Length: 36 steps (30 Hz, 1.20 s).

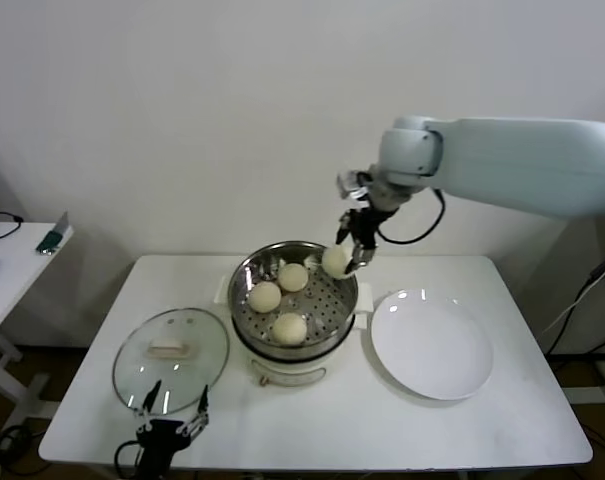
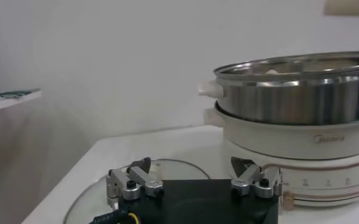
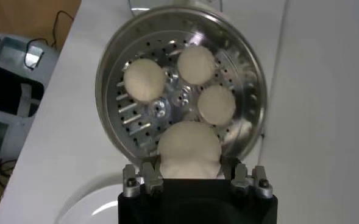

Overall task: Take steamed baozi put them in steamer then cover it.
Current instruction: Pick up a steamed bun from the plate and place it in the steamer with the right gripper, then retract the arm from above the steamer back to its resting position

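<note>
The right pincer (image 1: pixel 343 260) clamps a smooth cream-white baozi (image 1: pixel 334 261) above the steamer (image 1: pixel 244 283) rim at 2 o'clock; three buns (image 1: pixel 265 296) lie inside. The left pincer (image 1: pixel 172 413), fingers apart, hovers by the cover (image 1: pixel 142 340) near the desk (image 1: pixel 502 420) edge.

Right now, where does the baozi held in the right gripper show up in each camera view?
Head view: the held baozi hangs in the right gripper over the steamer's far right rim.
Left wrist view: a cream shape at the top right corner, probably that baozi.
Right wrist view: low centre, between the fingers, above the basket.
Shared landmark: the steel steamer basket, seen in all three.
</note>
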Each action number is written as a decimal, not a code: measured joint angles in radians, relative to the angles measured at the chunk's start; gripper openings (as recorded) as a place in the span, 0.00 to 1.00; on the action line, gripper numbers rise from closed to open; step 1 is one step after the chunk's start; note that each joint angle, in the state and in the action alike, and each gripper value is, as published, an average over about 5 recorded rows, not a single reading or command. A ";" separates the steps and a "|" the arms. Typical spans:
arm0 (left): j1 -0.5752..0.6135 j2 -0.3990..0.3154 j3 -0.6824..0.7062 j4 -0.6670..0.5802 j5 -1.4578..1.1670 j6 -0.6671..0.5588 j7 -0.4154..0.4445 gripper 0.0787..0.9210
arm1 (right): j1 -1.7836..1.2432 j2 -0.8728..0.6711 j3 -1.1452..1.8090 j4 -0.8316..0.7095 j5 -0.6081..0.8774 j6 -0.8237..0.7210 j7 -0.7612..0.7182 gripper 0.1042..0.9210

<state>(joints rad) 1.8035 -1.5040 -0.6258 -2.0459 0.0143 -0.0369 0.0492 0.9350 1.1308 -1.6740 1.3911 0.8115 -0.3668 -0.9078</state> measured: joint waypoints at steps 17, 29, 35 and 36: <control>0.001 0.005 -0.008 -0.005 -0.010 0.001 0.000 0.88 | -0.186 0.124 0.001 -0.105 -0.116 -0.020 0.053 0.68; 0.001 0.009 -0.010 -0.012 -0.025 0.015 0.001 0.88 | -0.233 0.136 0.019 -0.137 -0.143 -0.015 0.059 0.77; 0.000 0.012 -0.012 -0.025 -0.035 0.029 -0.003 0.88 | -0.201 0.114 0.048 -0.144 -0.108 0.013 0.039 0.88; 0.000 0.012 -0.013 -0.028 -0.036 0.031 -0.004 0.88 | -0.191 0.106 0.054 -0.143 -0.097 0.018 0.033 0.88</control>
<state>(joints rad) 1.8031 -1.4916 -0.6391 -2.0734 -0.0216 -0.0063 0.0455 0.7439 1.2369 -1.6204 1.2485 0.7146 -0.3488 -0.8746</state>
